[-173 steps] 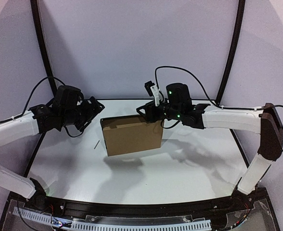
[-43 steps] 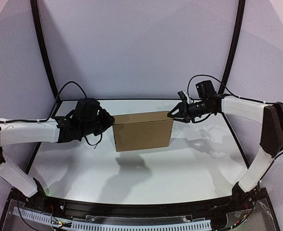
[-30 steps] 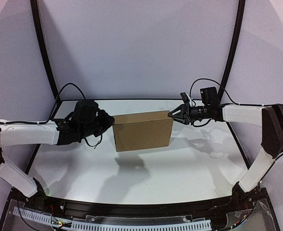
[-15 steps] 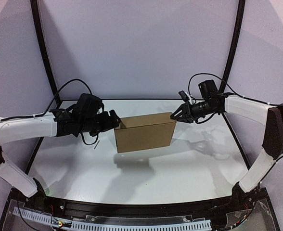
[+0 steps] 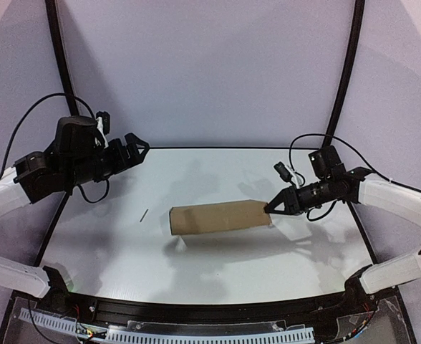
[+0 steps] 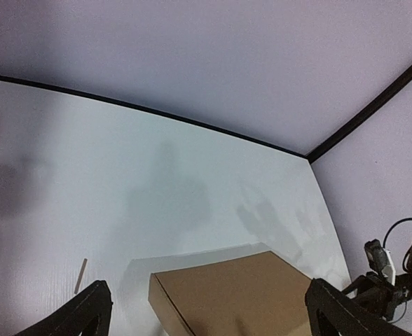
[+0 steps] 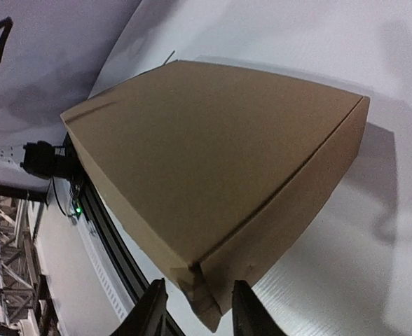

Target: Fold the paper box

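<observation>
Paper box (image 5: 220,217): closed, lying flat near the middle of the table (image 5: 196,269), with its long side across the top view.
Left gripper (image 5: 133,146): raised at the far left, well apart from the box, its claw spread wide and holding nothing.
Right gripper (image 5: 271,209): low, at the box's right end.
Sliver (image 5: 145,215): thin, on the table left of the box and not touching it.
Top view alone: shows both arms at once.
Left wrist view alone: its fingertips (image 6: 87,311) sit at the bottom corners of the frame, with the box between them.
Right wrist view alone: a corner of the box sits between its fingers (image 7: 155,311). A gap shows beside one finger, so I cannot tell whether they pinch it.
</observation>
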